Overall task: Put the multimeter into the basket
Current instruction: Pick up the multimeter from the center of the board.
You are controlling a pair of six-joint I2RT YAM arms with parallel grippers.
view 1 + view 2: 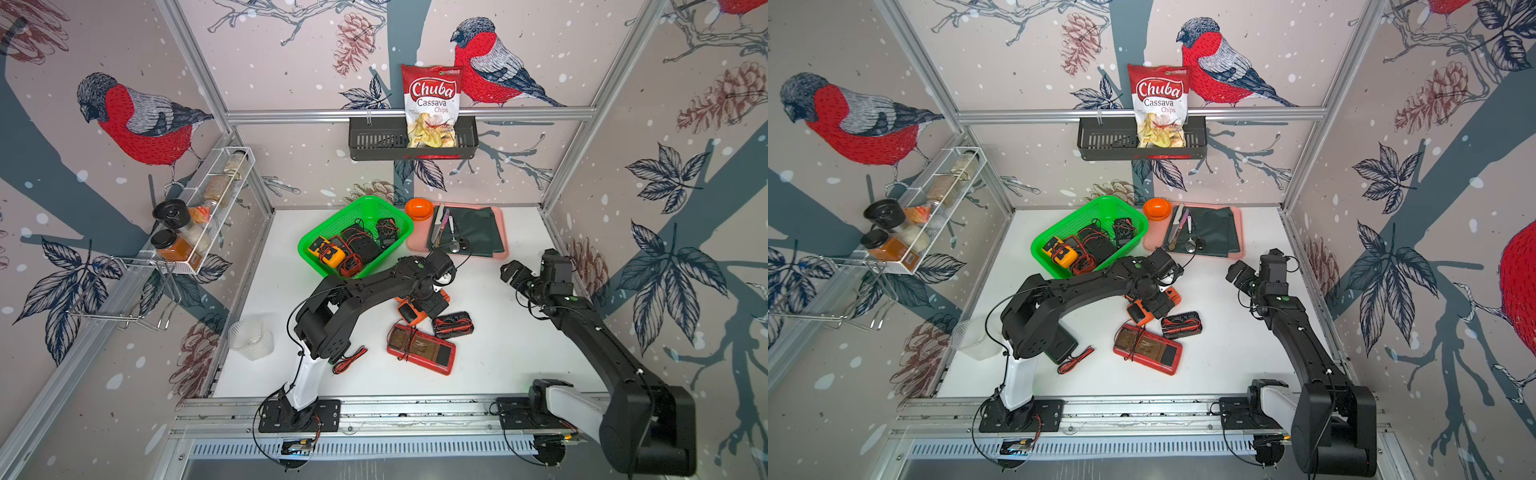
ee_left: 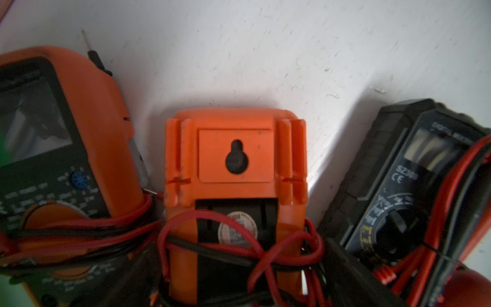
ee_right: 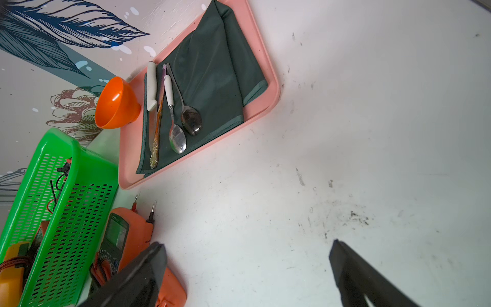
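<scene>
Multimeter [image 2: 235,148] lies face down on the desk [image 1: 498,332], outside the basket [image 1: 332,219]. Grasping step: left claw [image 2: 241,244] spread astride it, right claw [image 3: 247,243] spread, empty. Next it should pinch firmly, then lift.

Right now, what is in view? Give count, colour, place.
basket: one, green, back of table
multimeters: several in basket, yellow and black; four on table, two orange, one black, one red
tray: one, pink, right of basket, holding green cloth, cutlery
bowl: one, orange, at tray's corner
chips bag: one, red-white, in black shelf
jars: several, in white rack, left wall
container: one, clear, front left
left gripper: one, black, open, around orange multimeter
right gripper: one, black, open, over bare table
</scene>
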